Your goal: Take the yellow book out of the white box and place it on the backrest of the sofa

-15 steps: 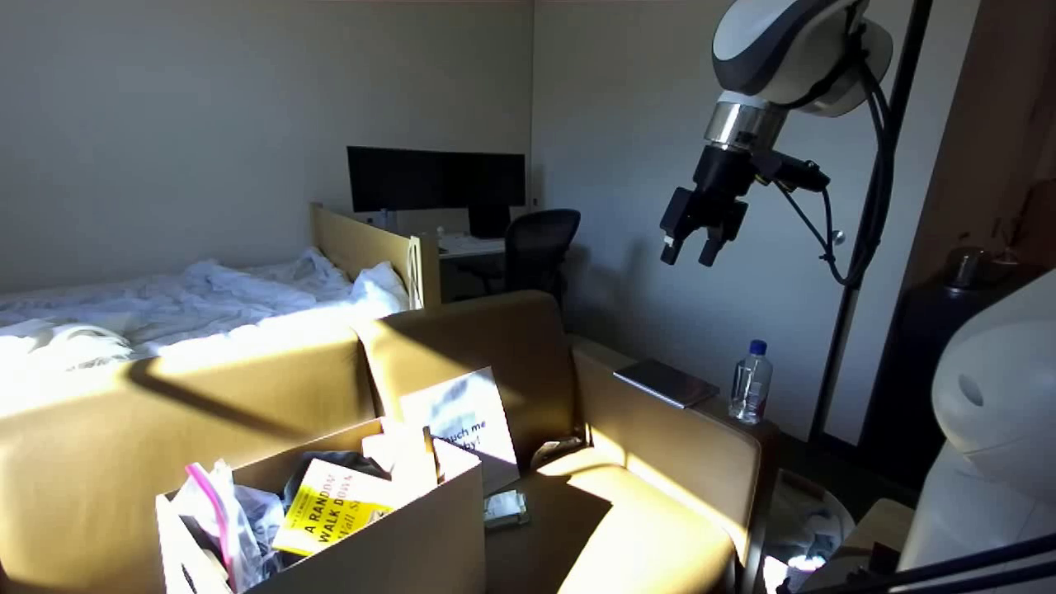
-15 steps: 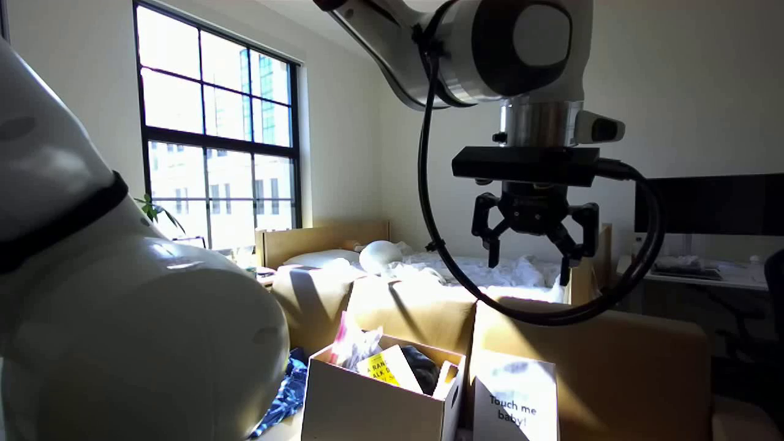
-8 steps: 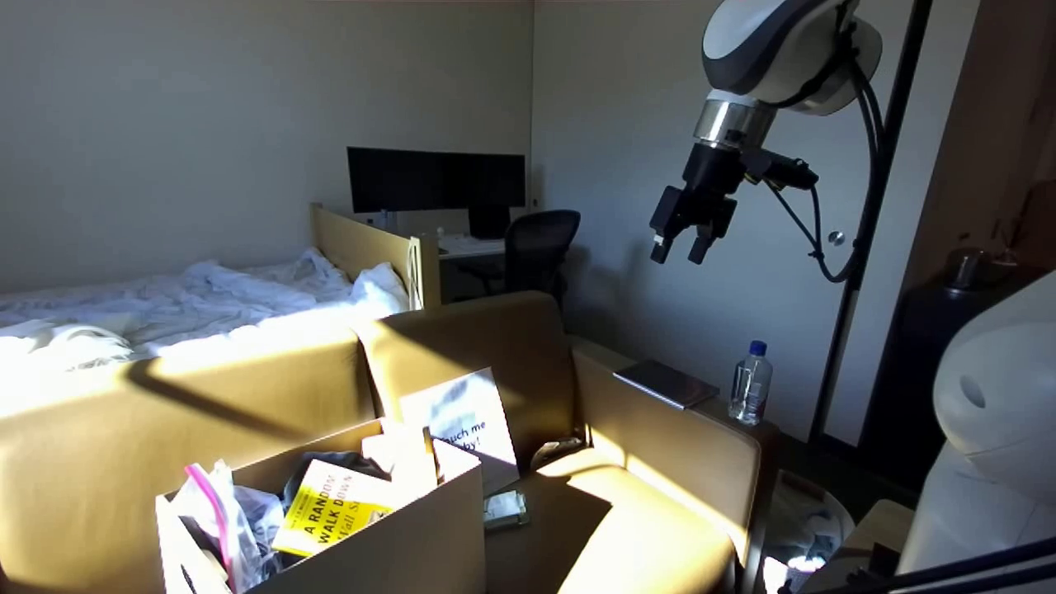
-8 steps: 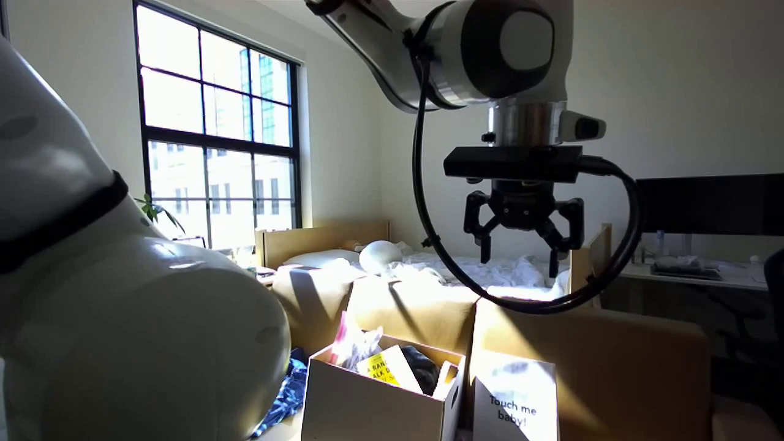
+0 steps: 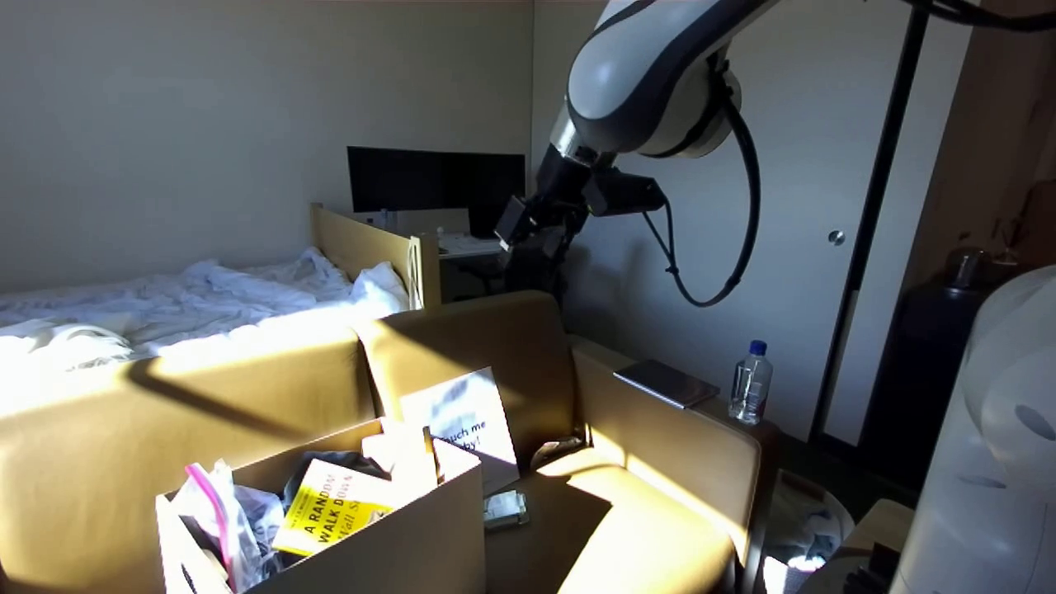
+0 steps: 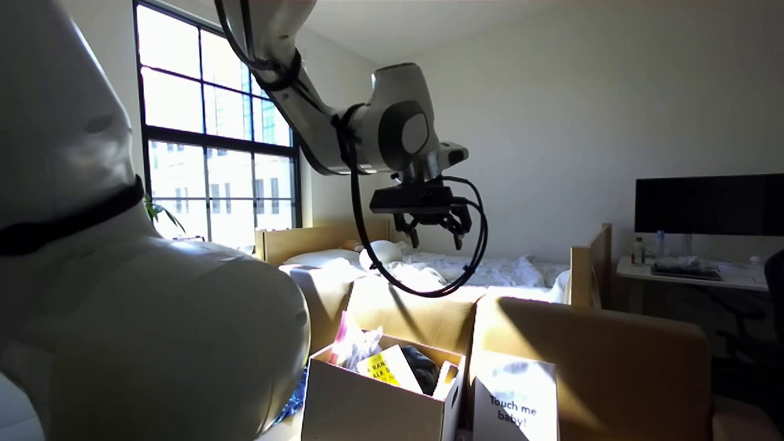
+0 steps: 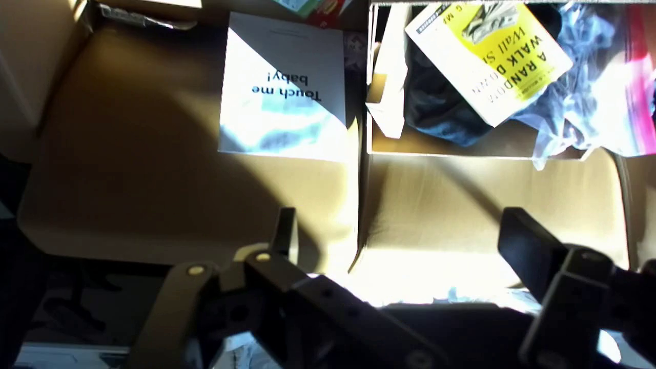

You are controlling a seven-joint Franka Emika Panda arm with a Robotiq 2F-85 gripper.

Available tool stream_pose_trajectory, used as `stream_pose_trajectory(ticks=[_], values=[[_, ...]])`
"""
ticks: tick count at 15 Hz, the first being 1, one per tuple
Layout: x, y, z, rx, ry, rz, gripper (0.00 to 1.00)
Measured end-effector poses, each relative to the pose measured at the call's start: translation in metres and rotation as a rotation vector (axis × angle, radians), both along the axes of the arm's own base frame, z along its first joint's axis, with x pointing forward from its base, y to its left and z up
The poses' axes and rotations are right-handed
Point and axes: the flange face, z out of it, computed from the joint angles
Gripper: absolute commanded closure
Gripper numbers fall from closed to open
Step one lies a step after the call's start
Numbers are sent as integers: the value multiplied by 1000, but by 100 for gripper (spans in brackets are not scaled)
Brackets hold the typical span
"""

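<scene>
The yellow book (image 5: pixel 334 507) lies tilted on other contents inside the white box (image 5: pixel 404 549), its dark-print cover facing up. It also shows in an exterior view (image 6: pixel 381 369) and at the upper right of the wrist view (image 7: pixel 517 56). The box (image 6: pixel 373 407) stands on the sofa seat. The sofa backrest (image 6: pixel 588 315) runs behind the box; its sunlit top edge shows in the wrist view (image 7: pixel 430 266). My gripper (image 7: pixel 400 225) is open with nothing between its fingers. It hangs in the air above the backrest, apart from book and box, and shows in an exterior view (image 6: pixel 437 242).
A clear bag with a pink seal (image 5: pixel 219 520) and dark cloth (image 7: pixel 441 102) lie in the box beside the book. A white "Touch me baby!" sheet (image 6: pixel 514 398) leans on the backrest. A bottle (image 5: pixel 751 384) and dark notebook (image 5: pixel 667 384) sit on the armrest. A bed (image 5: pixel 206 297) stands behind.
The arm and open gripper have moved left in both exterior views, and look smaller and farther off in one of them. The book, box and sofa have not moved.
</scene>
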Motion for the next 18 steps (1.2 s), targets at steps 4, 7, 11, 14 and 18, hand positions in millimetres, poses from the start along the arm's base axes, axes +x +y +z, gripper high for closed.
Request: stream_pose_trajectory(ticks=[4,7,11,14,18], values=[[13,31,-8,23,-47,-18,0],[13,22,-2,28,-57,-32,0],[14,33,2,-25,-66,11,0],[42,66,7,-104,56,83,0],[94,116,-18,-186,262,176,0]])
